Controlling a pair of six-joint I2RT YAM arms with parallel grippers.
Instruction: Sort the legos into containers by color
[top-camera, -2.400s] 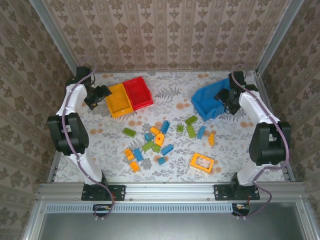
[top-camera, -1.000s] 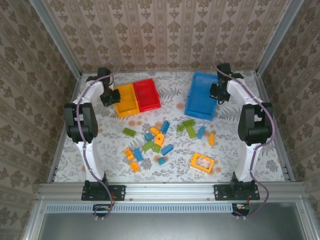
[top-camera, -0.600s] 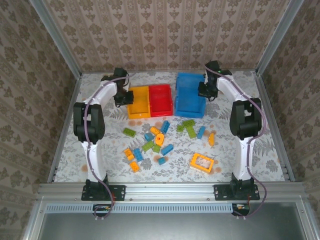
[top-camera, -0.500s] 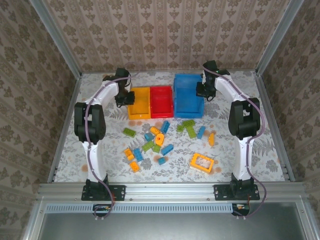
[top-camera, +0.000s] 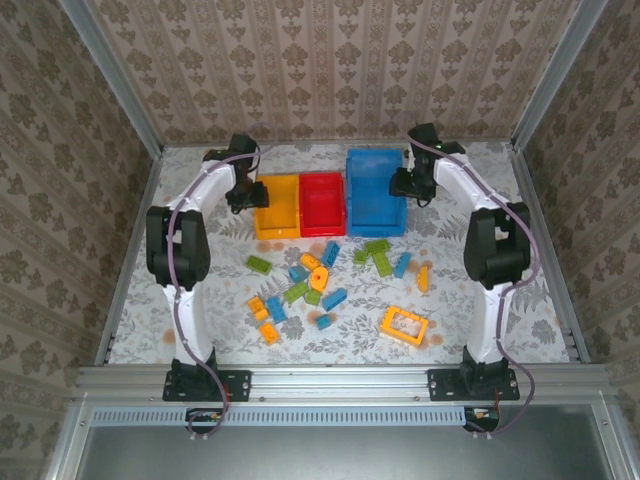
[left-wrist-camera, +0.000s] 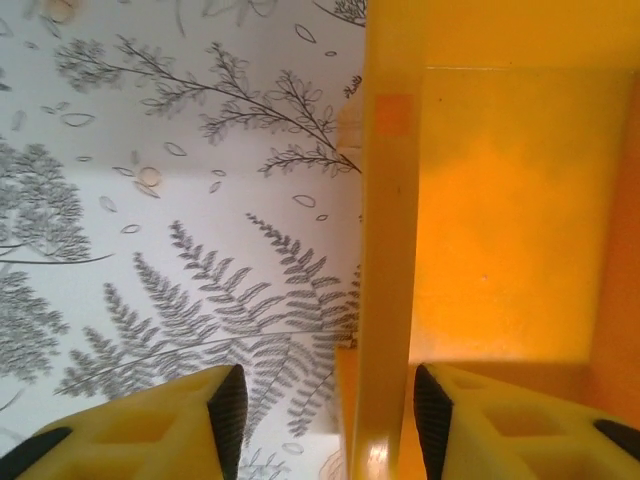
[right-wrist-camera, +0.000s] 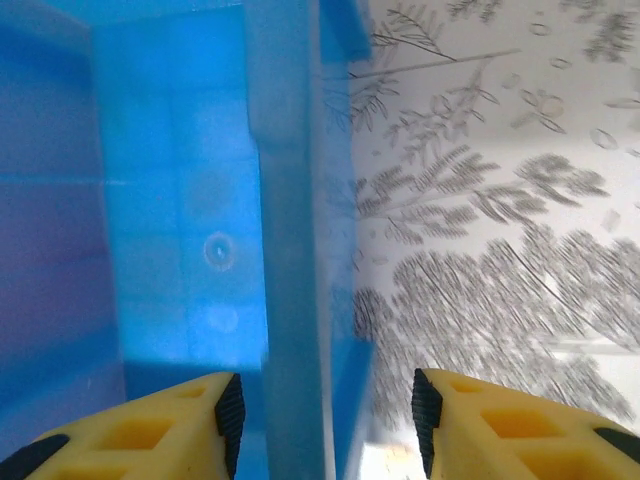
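My left gripper (left-wrist-camera: 327, 400): jaws spread, astride the left wall of the yellow-orange bin (left-wrist-camera: 385, 250); only my fingertips (left-wrist-camera: 225, 400) showed, the rest was cut off.
My right gripper (right-wrist-camera: 327, 400): jaws apart around the right wall of the blue bin (right-wrist-camera: 285, 200), not pinching it.
Containers: in a row at the far side, the red bin (top-camera: 322, 200) in the middle.
Legos (top-camera: 318, 282): loose on the table nearer to me, none in a bin that I could see.
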